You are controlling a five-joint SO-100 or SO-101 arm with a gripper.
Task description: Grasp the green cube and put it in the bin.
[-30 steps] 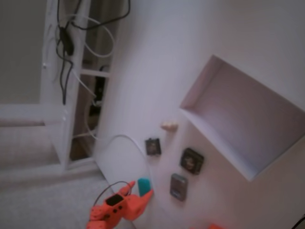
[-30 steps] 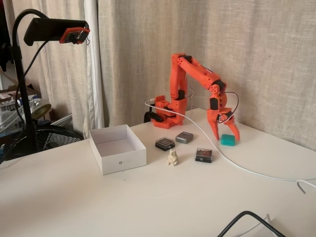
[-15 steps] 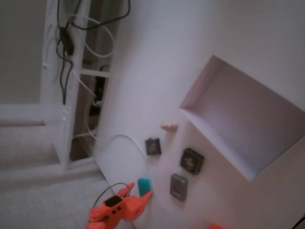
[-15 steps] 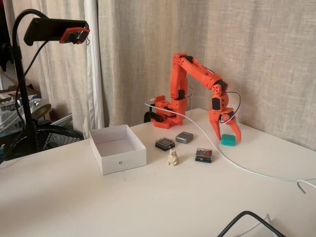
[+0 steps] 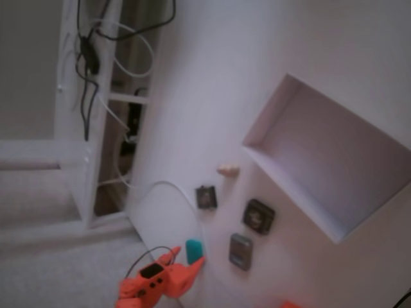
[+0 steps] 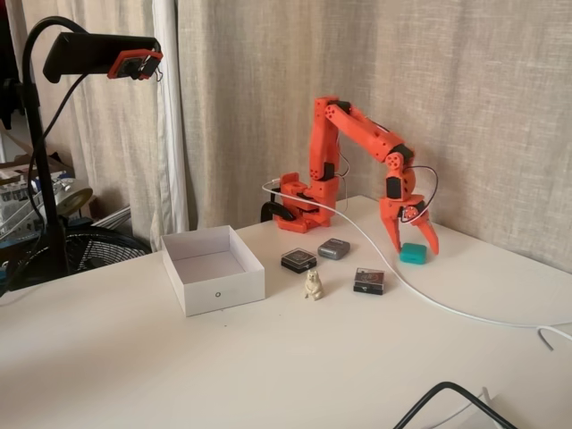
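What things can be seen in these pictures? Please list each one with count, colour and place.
green cube: 1, teal, on table between the open fingers
bin: 1, white, empty, table's left part
dark square blocks: 2, black, mid-table
grey-blue block: 1, near arm base
animal figurine: 1, cream, right of bin
cable: 1, white, across table
camera stand: 1, black, far left
curtain: beige, behind
arm: 1, orange
hand: 1, orange, open, around the cube

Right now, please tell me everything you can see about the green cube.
The green cube is a small teal block with rounded edges, plain and matte. It rests flat on the white table near the curtain, apart from the other small items. The open orange gripper straddles it, one finger on each side; contact is unclear.
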